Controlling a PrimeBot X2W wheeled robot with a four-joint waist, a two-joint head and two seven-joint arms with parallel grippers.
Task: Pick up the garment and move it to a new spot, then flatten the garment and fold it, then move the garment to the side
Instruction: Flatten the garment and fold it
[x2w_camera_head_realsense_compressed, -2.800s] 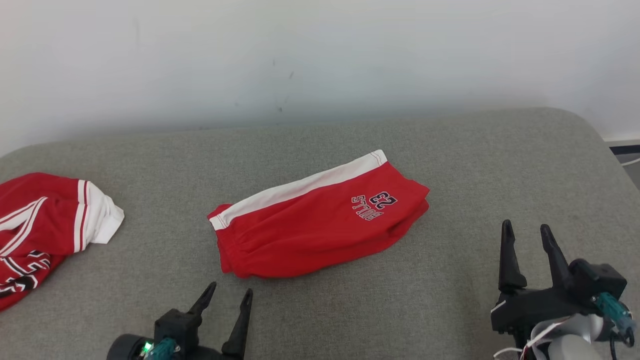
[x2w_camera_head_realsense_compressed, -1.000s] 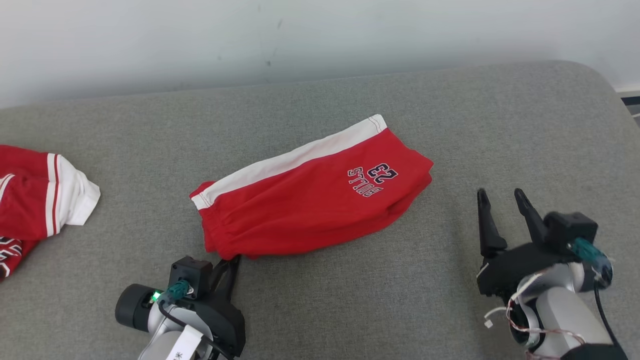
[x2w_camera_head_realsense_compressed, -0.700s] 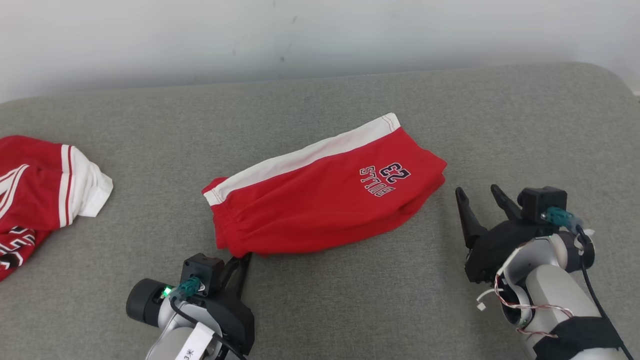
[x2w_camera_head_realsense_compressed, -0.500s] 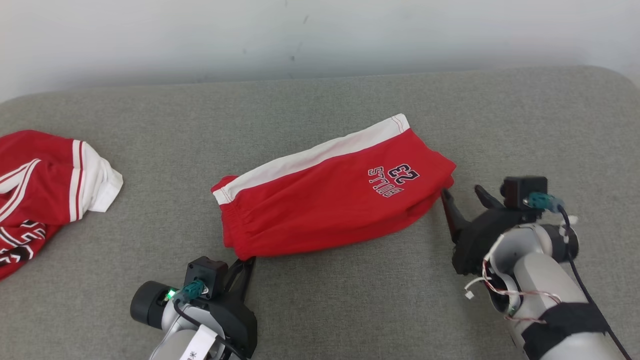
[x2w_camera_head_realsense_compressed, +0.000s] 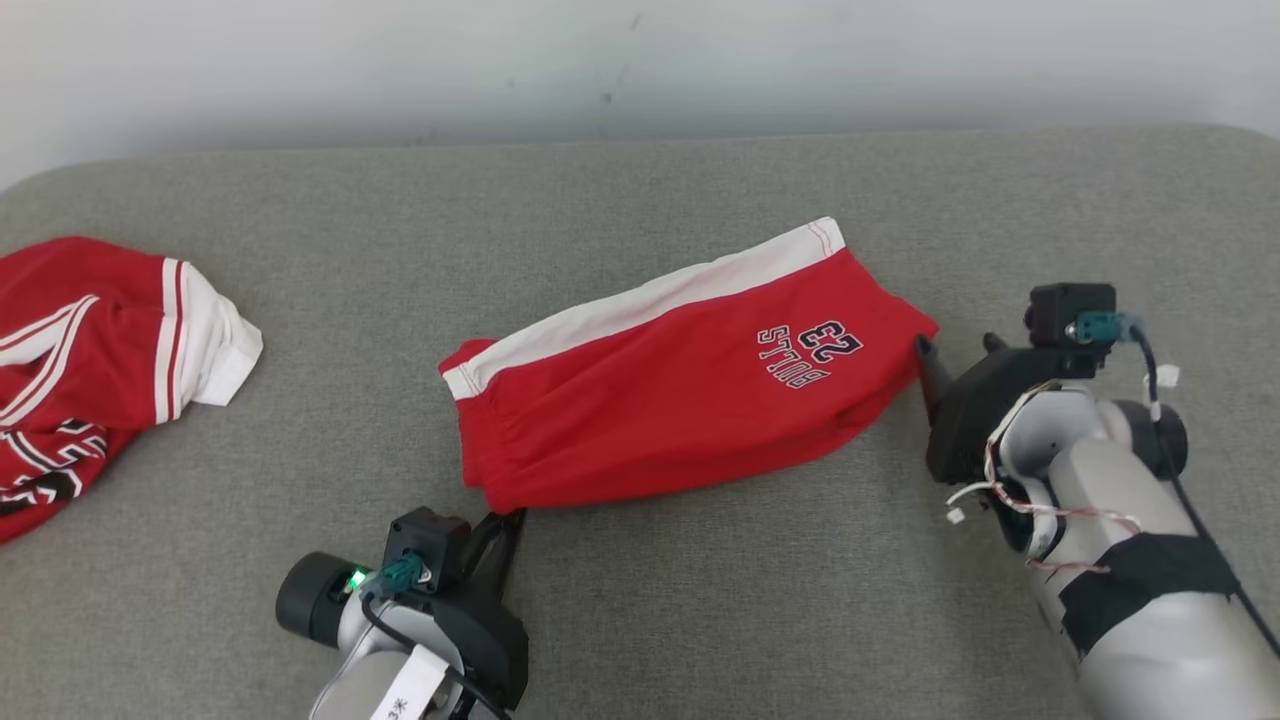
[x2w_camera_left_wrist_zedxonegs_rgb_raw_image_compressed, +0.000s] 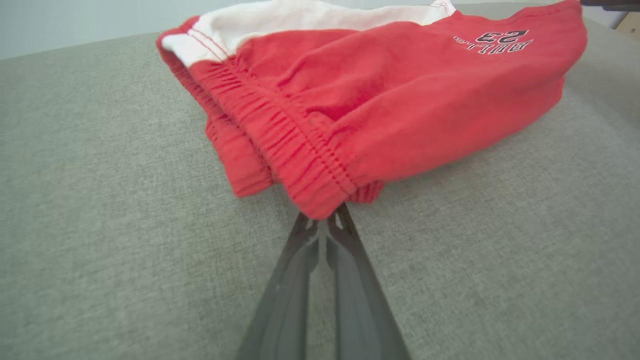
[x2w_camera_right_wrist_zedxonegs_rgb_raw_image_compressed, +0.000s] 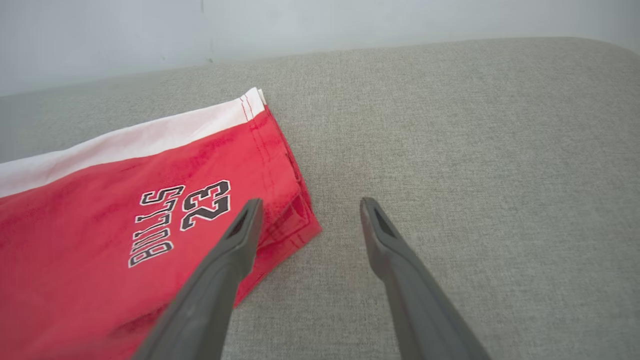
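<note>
The garment (x2w_camera_head_realsense_compressed: 680, 400) is a pair of folded red shorts with a white side stripe and "BULLS 23" print, lying on the grey cushion. My left gripper (x2w_camera_head_realsense_compressed: 505, 520) is shut on the near waistband corner. In the left wrist view the fingers (x2w_camera_left_wrist_zedxonegs_rgb_raw_image_compressed: 300, 250) meet under the gathered elastic edge of the garment (x2w_camera_left_wrist_zedxonegs_rgb_raw_image_compressed: 400, 100), which hides their tips. My right gripper (x2w_camera_head_realsense_compressed: 955, 345) stands open at the garment's right hem corner. In the right wrist view that gripper (x2w_camera_right_wrist_zedxonegs_rgb_raw_image_compressed: 311, 202) has its left finger over the garment (x2w_camera_right_wrist_zedxonegs_rgb_raw_image_compressed: 100, 225) and its right finger over bare cushion.
A second red and white garment (x2w_camera_head_realsense_compressed: 100, 340) lies crumpled at the far left of the grey cushion (x2w_camera_head_realsense_compressed: 700, 600). A pale wall (x2w_camera_head_realsense_compressed: 600, 60) runs along the cushion's far edge. The cushion's rounded corner is at the back right.
My left gripper went from open, short of the garment, to shut on its waistband corner. My right gripper moved left and forward to the hem corner, staying open. The head camera shifted.
</note>
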